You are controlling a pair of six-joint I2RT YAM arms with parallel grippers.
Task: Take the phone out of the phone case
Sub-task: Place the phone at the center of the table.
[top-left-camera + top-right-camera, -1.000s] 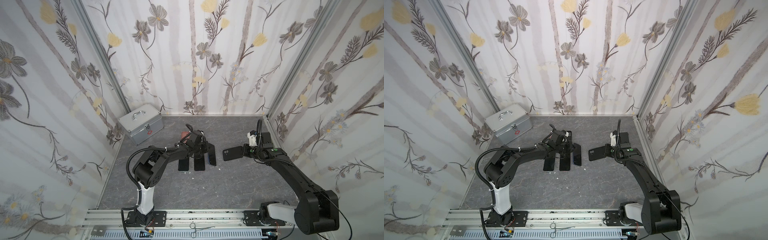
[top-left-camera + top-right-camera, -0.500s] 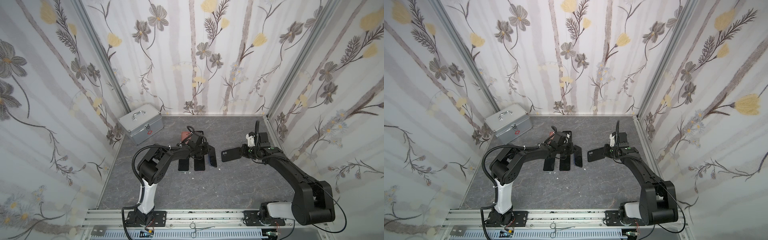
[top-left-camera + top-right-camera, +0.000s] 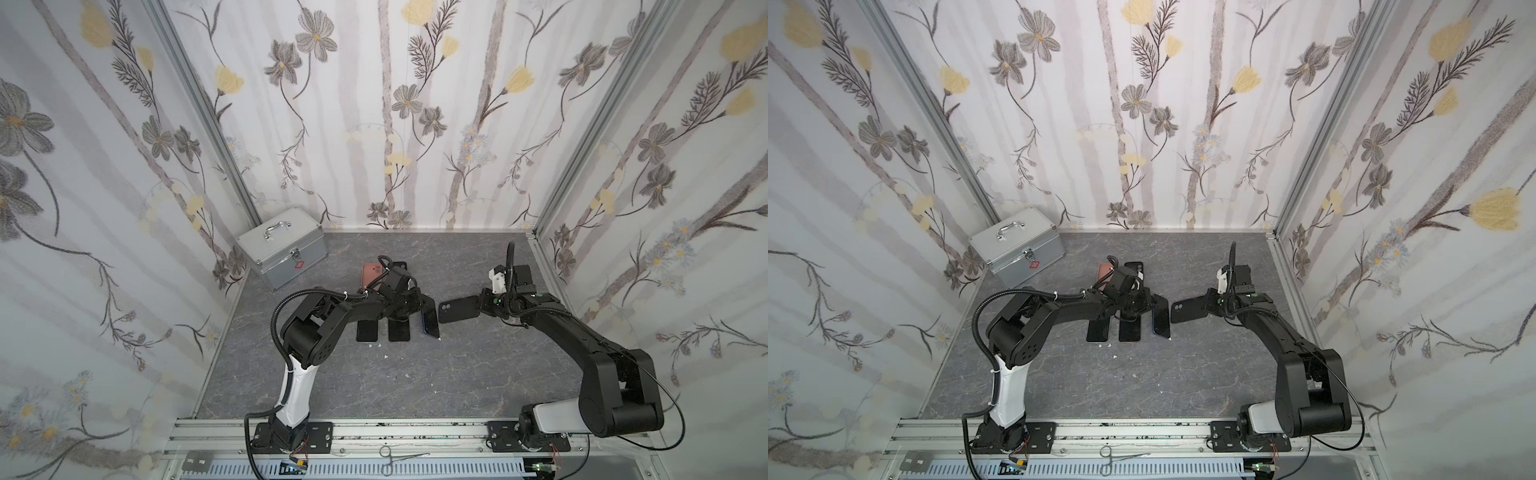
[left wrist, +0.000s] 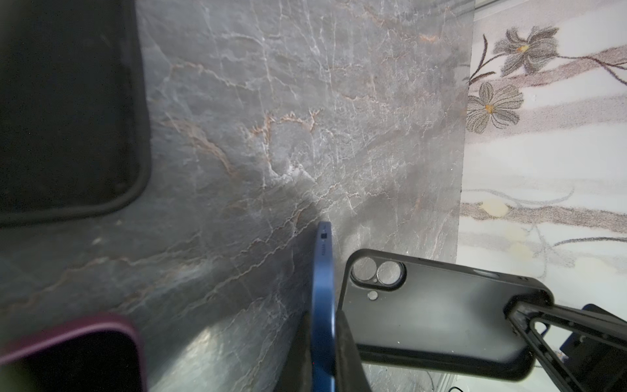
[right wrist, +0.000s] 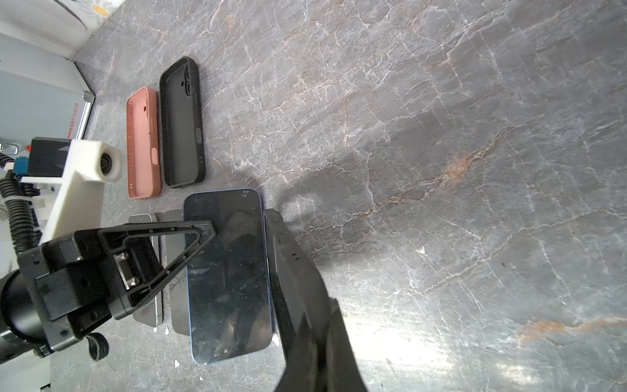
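While left claw (image 4: 323, 322) pinches blue phone (image 5: 227, 271) edge-up, long axis near-far, right claw (image 3: 482, 305) pinching black case (image 3: 457, 311) crosswise.

Worktop (image 3: 374, 374): grey stone-look slab, veined and smooth, mostly matt, with soft glare in patches.
Blue phone (image 5: 227, 271): glossy glass face, mirror-bright and dusty, and a satin, metal-looking blue rim.
Held black case (image 4: 434, 315): soft, rubbery-looking plastic, matt with a dull sheen across the back.
Pink case (image 5: 142, 142): smooth, matt, silicone-like.
Lying black case (image 5: 181, 125): the same dull matt, no shine at all.
Left pincer fingers (image 5: 152, 231): hard black plastic, matt.
Camera mount (image 5: 84, 176): white plastic, matt.
Silver box (image 3: 282, 245): satin metal panels with a bright polished handle.
Walls (image 3: 415, 124): flat matt floral print; paper or cloth, can't tell.
Rail (image 3: 415, 432): bare satin aluminium.
Forceps (image 3: 399, 459): polished metal, gleaming.
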